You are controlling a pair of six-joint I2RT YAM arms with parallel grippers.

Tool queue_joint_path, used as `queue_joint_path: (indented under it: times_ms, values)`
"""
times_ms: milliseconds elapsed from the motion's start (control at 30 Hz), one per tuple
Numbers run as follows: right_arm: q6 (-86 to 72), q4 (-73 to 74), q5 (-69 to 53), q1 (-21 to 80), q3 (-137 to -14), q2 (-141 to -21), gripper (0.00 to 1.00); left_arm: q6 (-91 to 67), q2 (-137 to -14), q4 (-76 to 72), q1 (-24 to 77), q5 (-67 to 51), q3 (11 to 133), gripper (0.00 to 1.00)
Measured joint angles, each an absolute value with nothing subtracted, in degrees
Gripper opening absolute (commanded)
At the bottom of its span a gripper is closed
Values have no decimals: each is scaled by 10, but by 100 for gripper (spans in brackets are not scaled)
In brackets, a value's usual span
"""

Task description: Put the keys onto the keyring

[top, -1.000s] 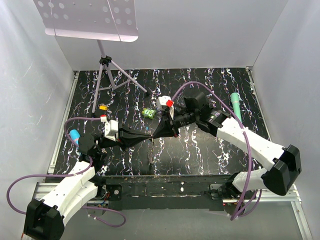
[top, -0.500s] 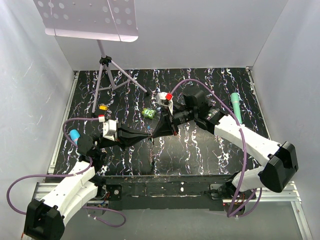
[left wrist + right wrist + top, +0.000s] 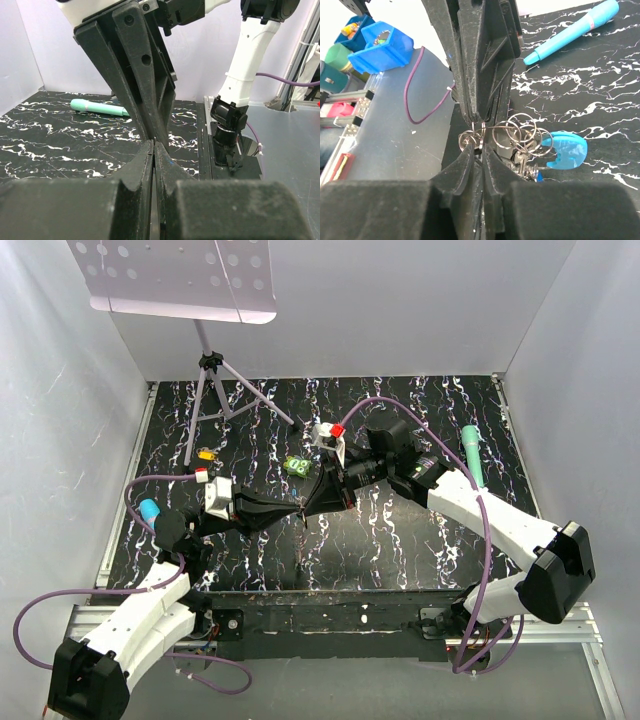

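Keyring (image 3: 520, 132), a bunch of thin grey wire loops with a bright blue curved plastic clip (image 3: 565, 152), hangs in the air over the middle of the black marbled table (image 3: 400, 540), between the two sets of fingertips. Small metal keys (image 3: 522, 162) hang bunched under the loops. They look threaded on, but they're partly hidden.

Left to right:
- Cyan marker pen (image 3: 148, 508) lies near the left edge, well apart from the action.
- Left gripper (image 3: 153, 146): fingers pressed tight together, pinching one wire loop.
- Right gripper (image 3: 481, 150): tip to tip with the left. There's a hairline slit between its fingers and the same loop sits at the tips. Can't tell if it grips or just brushes.
- Teal marker (image 3: 472, 452) lies far right, well clear.

Risks, my read:
- One thin-wire pinch carries the whole bunch. If the wire slides off the pads, everything drops.
- Right tips could snag a loop on pulling away and yank it from the left's hold.
- The tips are so close that any sideways move knocks them together.
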State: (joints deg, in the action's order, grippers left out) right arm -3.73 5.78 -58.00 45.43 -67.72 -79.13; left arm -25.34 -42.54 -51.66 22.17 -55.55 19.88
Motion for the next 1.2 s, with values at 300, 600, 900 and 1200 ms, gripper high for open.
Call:
queue_joint_path:
  times_ms: [300,600,900,1200]
  values:
    - [-43,54,-583,452,-677,-791,47,-253,-425,-515,219,-538,199,0]
    - [-24,58,-587,439,-690,-792,56,-263,-426,-521,218,-532,199,0]
    - [8,55,-587,438,-728,-806,53,-282,-427,-544,218,-528,197,0]
    - [29,64,-587,453,-728,-812,36,-283,-427,-543,218,-520,195,0]
